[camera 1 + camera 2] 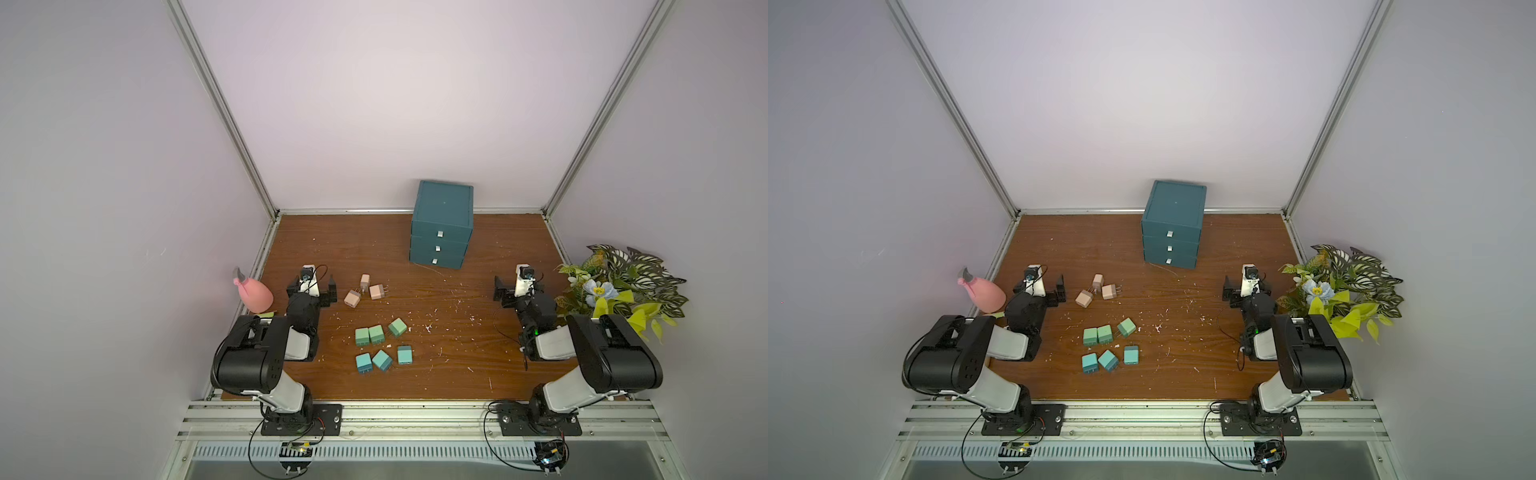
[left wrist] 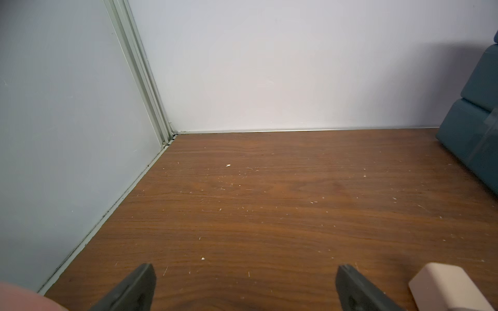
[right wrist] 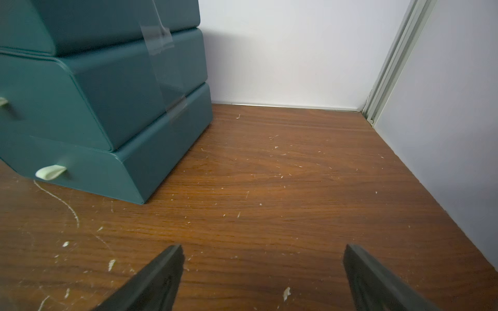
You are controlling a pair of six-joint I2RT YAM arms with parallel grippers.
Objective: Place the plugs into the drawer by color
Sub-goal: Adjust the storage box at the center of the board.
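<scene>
- In both top views, the left gripper (image 1: pixel 312 284) rests low over the wooden table (image 1: pixel 457 353), jaws spread wide with nothing between them. The right gripper (image 1: pixel 519 286) mirrors it, equally wide and empty. Both look parked so that either arm can start.
- Three pink-beige plugs (image 1: pixel 377 291) lie just beside the left gripper, on its inner side. Three green plugs (image 1: pixel 376 334) and three turquoise plugs (image 1: pixel 382 360) lie behind it, nearer the arm's base. They sit in loose rows by colour, probably laid out for sorting.
- The drawer (image 1: pixel 1173 226), three stacked units all closed, stands ahead of both grippers and nearer the right one. By this reading, one must be pulled open first.
- In the left wrist view, bare table shows between the parted fingers (image 2: pixel 134 288). One of the pink-beige plugs (image 2: pixel 452 285) lies just outside the inner finger.
- In the right wrist view, the fingers (image 3: pixel 377 282) are equally parted over bare table. The drawer stands ahead toward the inner side, a white tab handle (image 3: pixel 51 172) facing out for pulling. Clear tape (image 3: pixel 161 40) runs down its side, apparently binding the stack.
</scene>
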